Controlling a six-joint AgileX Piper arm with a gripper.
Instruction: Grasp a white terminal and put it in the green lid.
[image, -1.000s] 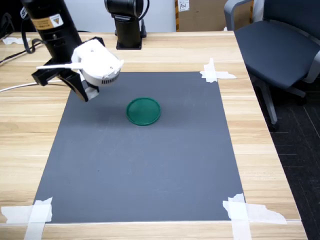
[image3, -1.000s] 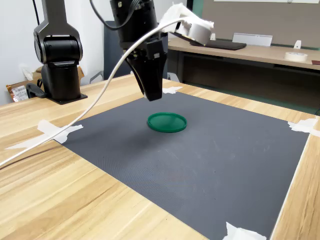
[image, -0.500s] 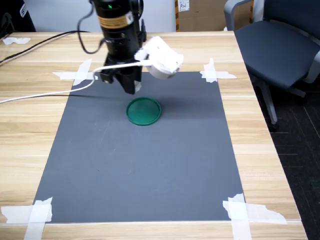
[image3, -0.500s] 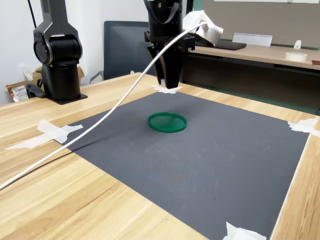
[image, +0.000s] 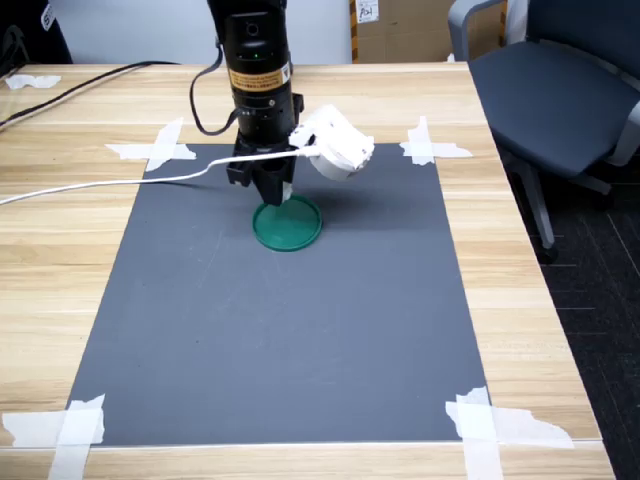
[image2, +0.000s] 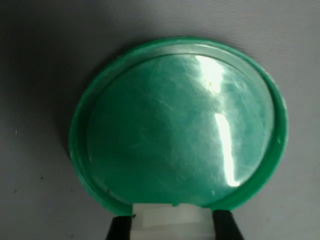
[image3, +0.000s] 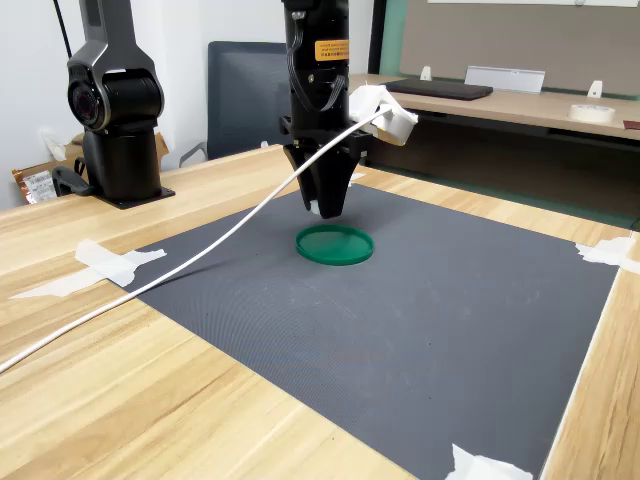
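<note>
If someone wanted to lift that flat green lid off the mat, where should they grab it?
By the raised rim of the green lid, coming straight down from above. It lies flat on the dark mat, so only the thin rim likely offers an edge to pinch.

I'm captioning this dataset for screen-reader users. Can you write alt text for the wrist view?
A round green lid lying on dark grey matting fills most of the wrist view, its inside bare and glossy with glare. At the picture's edge the pincer holds a small white terminal between two black fingers, over the lid's rim.
</note>
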